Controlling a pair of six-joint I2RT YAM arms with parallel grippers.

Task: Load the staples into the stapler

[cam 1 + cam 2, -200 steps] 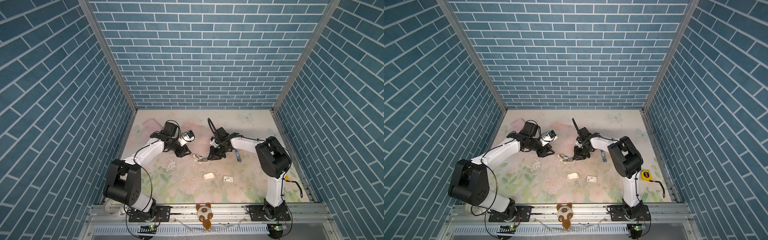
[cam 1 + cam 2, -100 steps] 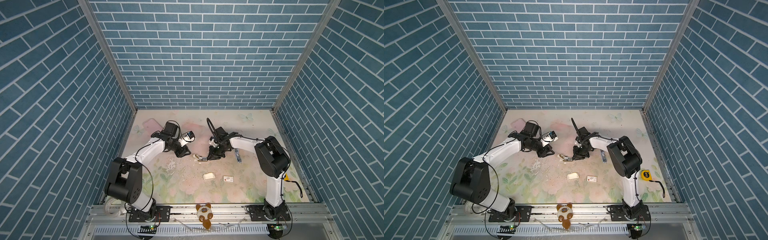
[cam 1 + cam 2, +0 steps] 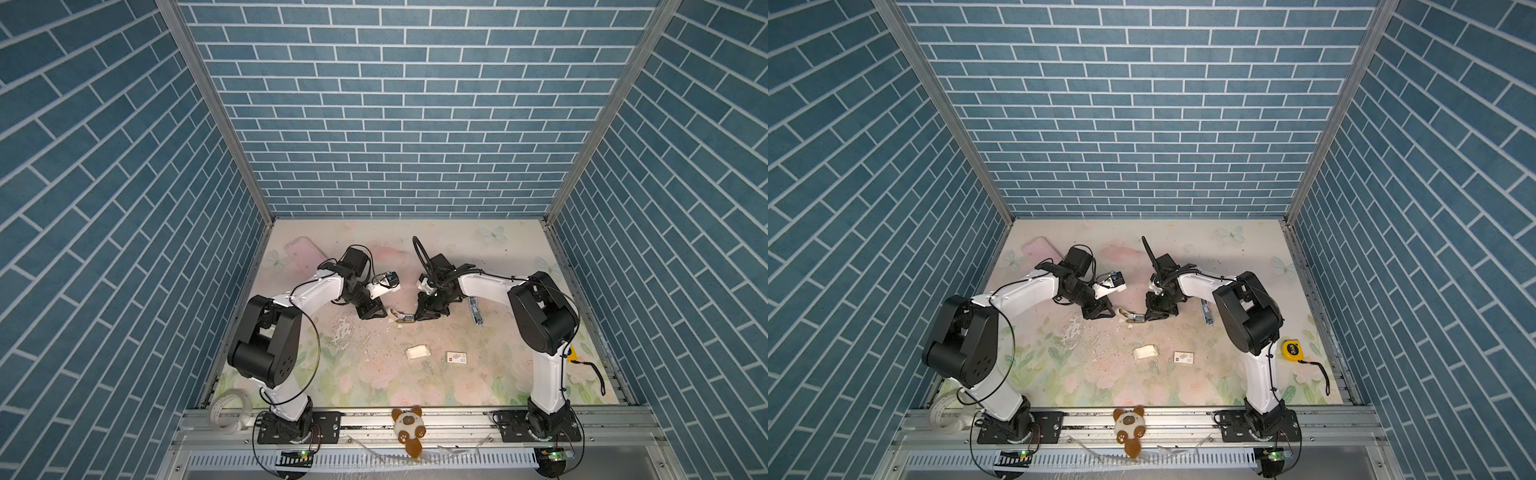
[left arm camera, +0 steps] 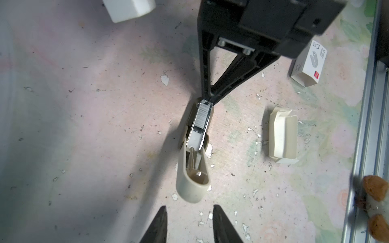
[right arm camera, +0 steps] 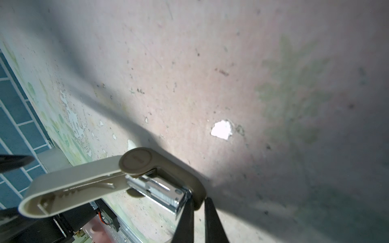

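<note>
Right hand (image 4: 207, 100) clenched, tips pressed on front end of open stapler (image 3: 400, 318), mid-table (image 3: 457, 374). Staples (image 4: 202, 115) already seated inside it. Left hand (image 4: 189, 207) fingers apart, empty, just short of raised lid (image 4: 192, 185).

Loading looks done. Next, I judge: clear right tips, swing lid down till it latches.

Versus a second ago: left hand lower, right arm and stapler barely shifted.
</note>
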